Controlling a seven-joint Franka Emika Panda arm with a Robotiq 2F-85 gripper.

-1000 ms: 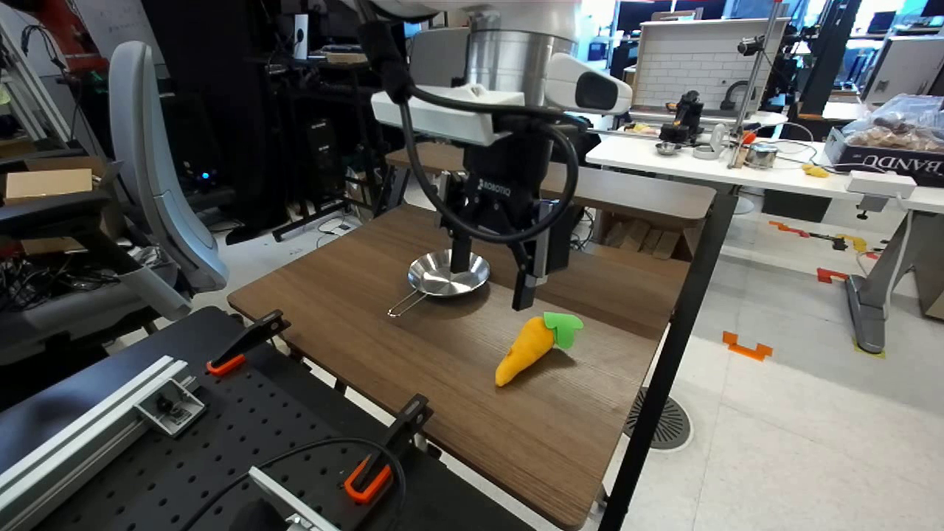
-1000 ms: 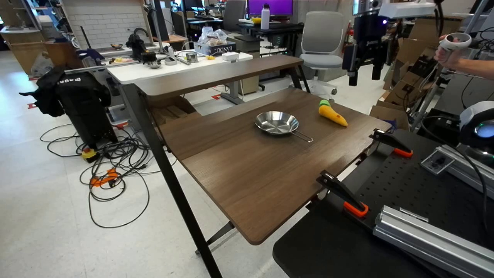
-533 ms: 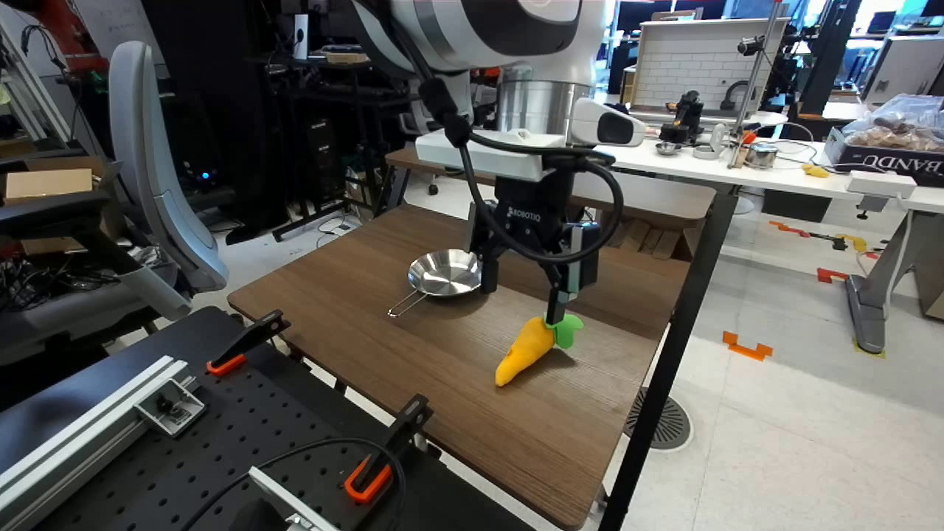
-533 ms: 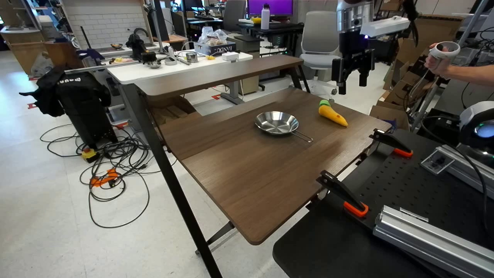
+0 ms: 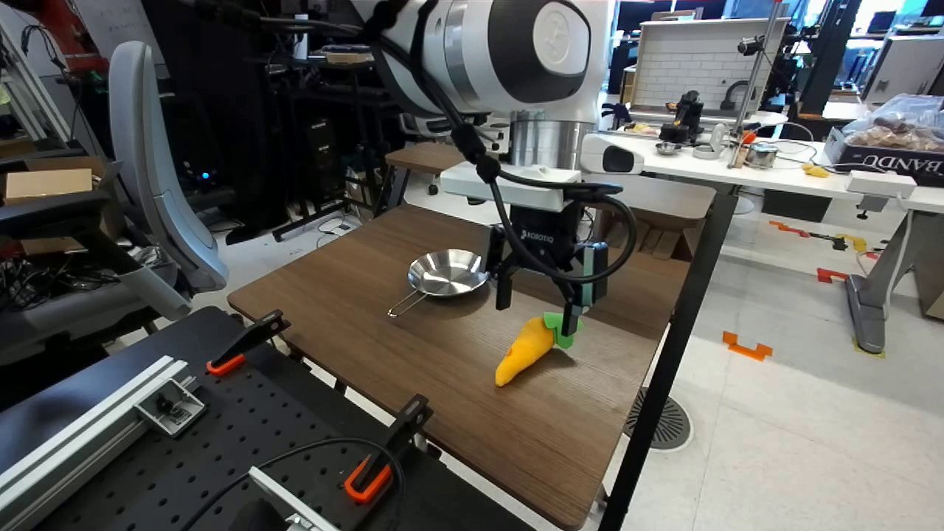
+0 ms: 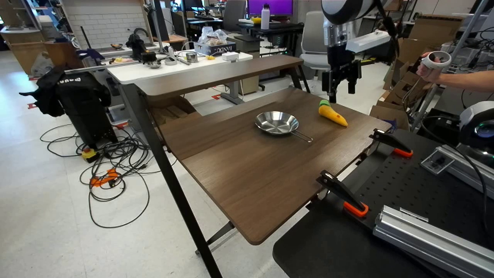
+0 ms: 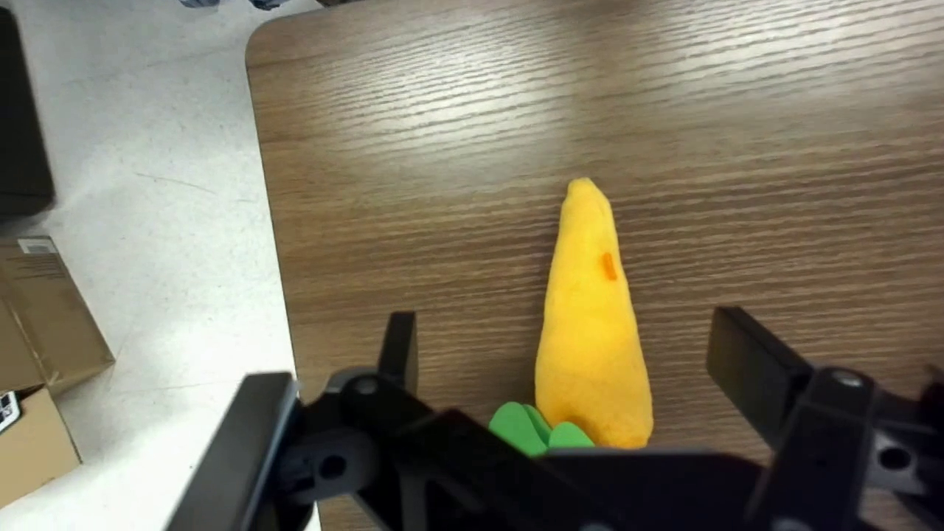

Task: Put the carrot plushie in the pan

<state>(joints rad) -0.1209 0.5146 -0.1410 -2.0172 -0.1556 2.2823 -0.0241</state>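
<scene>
Below the gripper [image 7: 564, 332], on the brown tabletop [image 7: 442, 243], the carrot plushie [image 7: 594, 339] lies on its side. The wrist view looks down on it: the narrow tip points away from the gripper, while the wide end and its green leaves [image 7: 520, 428] lie towards the gripper's body, which covers part of the leaves. A small orange mark [image 7: 609, 265] shows near the tip of its yellow-orange body. Across that view the plushie falls between the two fingers [image 7: 759, 369], with wood grain showing on either side of it and the broader strip on the picture's left. The fingers stand well spread, and the plushie rests on the wood.

Seen from outside, the gripper hangs over the leafy end rather than the tip. In an exterior view a fingertip [image 5: 571, 321] crosses in front of the leaves; in an exterior view a fingertip [image 6: 332, 96] ends just beside them. Whether the gripper touches them cannot be told.

The pan [image 5: 446, 274] stands flat on the same tabletop in both exterior views, apart from the plushie, its wire handle [image 5: 407, 303] reaching out to one side. The plushie's tip points towards the edge where two clamps [image 5: 404, 428] with orange ends lie at the rim of a black perforated board [image 5: 243, 428]
</scene>
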